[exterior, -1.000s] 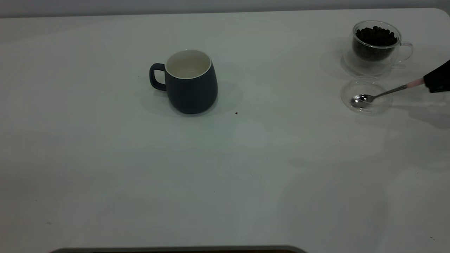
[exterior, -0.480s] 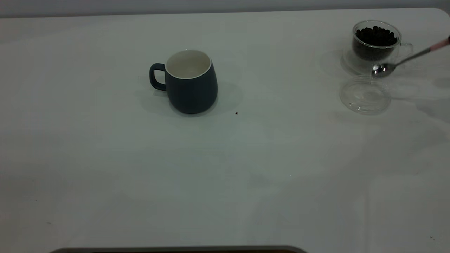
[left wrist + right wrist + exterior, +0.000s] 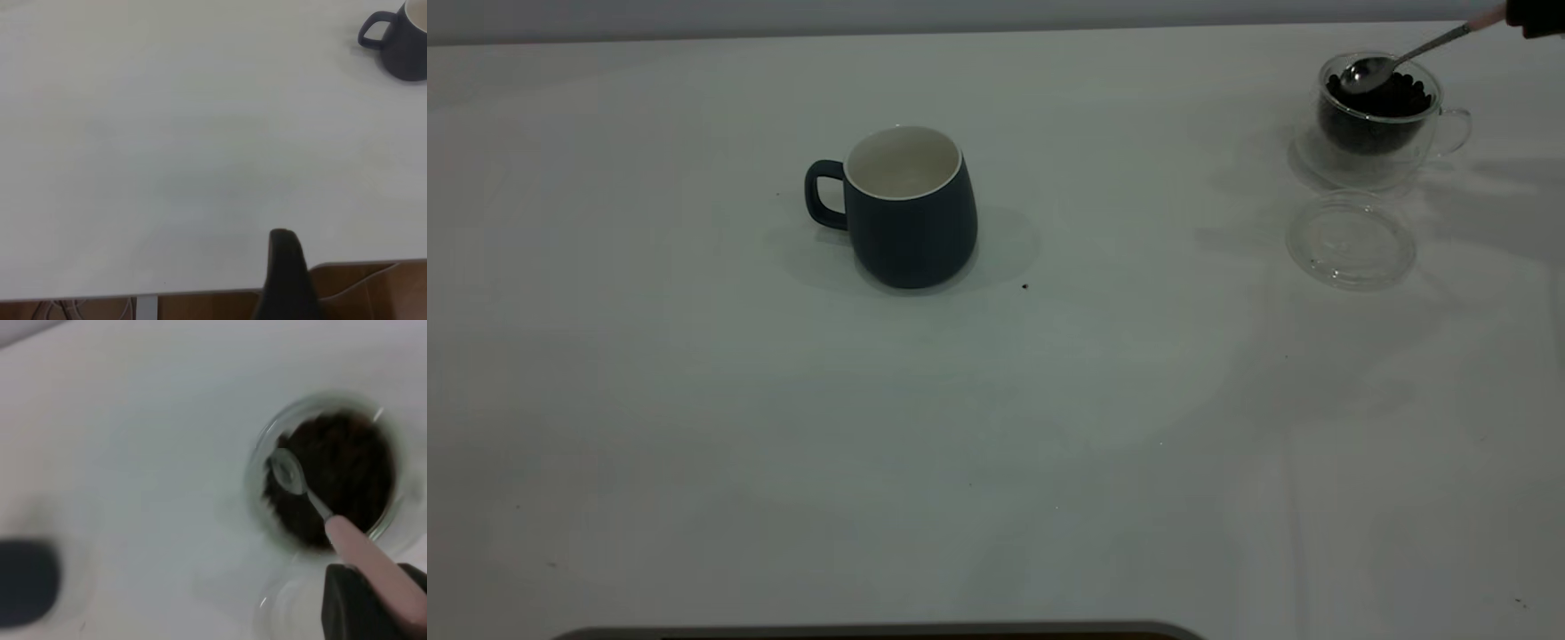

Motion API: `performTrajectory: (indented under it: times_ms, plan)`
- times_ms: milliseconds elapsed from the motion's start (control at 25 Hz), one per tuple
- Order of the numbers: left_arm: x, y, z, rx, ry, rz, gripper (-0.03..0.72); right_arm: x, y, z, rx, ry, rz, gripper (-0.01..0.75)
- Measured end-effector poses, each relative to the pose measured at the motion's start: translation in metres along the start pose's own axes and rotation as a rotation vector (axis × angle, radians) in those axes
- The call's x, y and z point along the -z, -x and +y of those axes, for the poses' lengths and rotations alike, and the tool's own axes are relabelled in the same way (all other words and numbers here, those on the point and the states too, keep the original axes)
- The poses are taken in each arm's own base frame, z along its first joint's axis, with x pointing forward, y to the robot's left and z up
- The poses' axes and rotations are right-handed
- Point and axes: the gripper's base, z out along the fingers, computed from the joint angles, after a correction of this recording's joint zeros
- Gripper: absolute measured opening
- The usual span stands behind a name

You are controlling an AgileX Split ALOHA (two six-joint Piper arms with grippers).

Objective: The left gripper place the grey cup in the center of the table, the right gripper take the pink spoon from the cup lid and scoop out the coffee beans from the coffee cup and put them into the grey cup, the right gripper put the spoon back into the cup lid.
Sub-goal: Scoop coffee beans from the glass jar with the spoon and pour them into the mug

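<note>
The grey cup (image 3: 907, 209) stands upright near the middle of the table (image 3: 996, 427), handle to the left, its white inside bare; the left wrist view shows it far off (image 3: 401, 41). At the far right stands the coffee cup (image 3: 1378, 120), with the coffee beans (image 3: 1392, 93) heaped inside. My right gripper (image 3: 1534, 16) is shut on the pink spoon (image 3: 1405, 52) by its pink handle. Its silver bowl hangs over the beans at the cup's mouth (image 3: 288, 472). The cup lid (image 3: 1352, 242) lies bare in front of the coffee cup. My left gripper (image 3: 288, 267) is parked by the table's edge.
A small dark speck (image 3: 1024, 286) lies just right of the grey cup. The table's back edge (image 3: 996, 31) runs close behind the coffee cup. Wide bare tabletop stretches between the two cups.
My right gripper lifted the pink spoon out of the cup lid and carried it up and back, so its bowl now sits over the coffee cup. The lid now holds nothing.
</note>
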Motion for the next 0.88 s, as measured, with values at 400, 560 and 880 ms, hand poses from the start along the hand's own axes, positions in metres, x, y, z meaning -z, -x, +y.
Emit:
performTrajectory:
  times_ms: [400,560,880]
  plan:
    - [0.0,0.0,0.0,0.0,0.0,0.0,0.588,-0.002,0.004,-0.004,-0.001,-0.083,-0.044,0.115]
    - [0.0,0.0,0.0,0.0,0.0,0.0,0.588,-0.003,0.002,-0.004,-0.006,-0.073,-0.031,0.115]
    - [0.0,0.0,0.0,0.0,0.0,0.0,0.588,-0.016,-0.009,-0.01,-0.049,-0.03,0.019,0.115]
